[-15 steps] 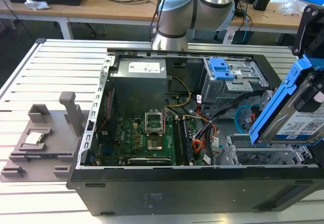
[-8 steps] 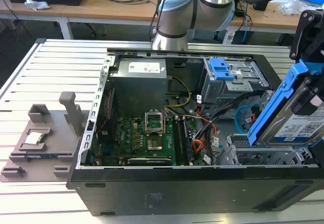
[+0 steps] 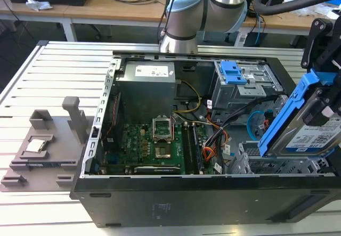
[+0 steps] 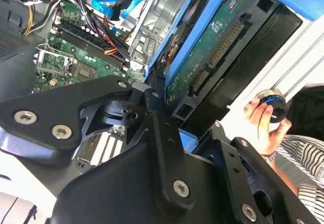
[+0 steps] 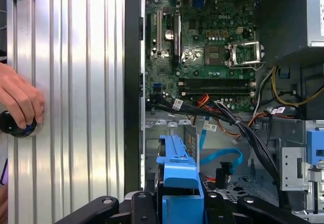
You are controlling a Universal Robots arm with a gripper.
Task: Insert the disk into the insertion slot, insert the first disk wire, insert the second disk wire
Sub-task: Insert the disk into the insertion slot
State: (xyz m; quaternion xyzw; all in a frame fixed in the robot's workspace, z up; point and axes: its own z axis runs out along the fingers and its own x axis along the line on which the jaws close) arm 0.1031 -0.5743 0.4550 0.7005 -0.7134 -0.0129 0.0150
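Gripper (image 5: 179, 204) clenched on the one disk (image 3: 303, 124), held tilted over the one insertion slot (image 3: 274, 165) at the computer case (image 3: 186, 196) corner on the exterior view's right (lower edge near the slot rim, not in); one second disk wire (image 3: 256, 120) loops just beside, one first disk wire (image 3: 212, 149) lies further inboard.

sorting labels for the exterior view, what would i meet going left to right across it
grey fixture → power supply → blue bracket → disk in its blue caddy
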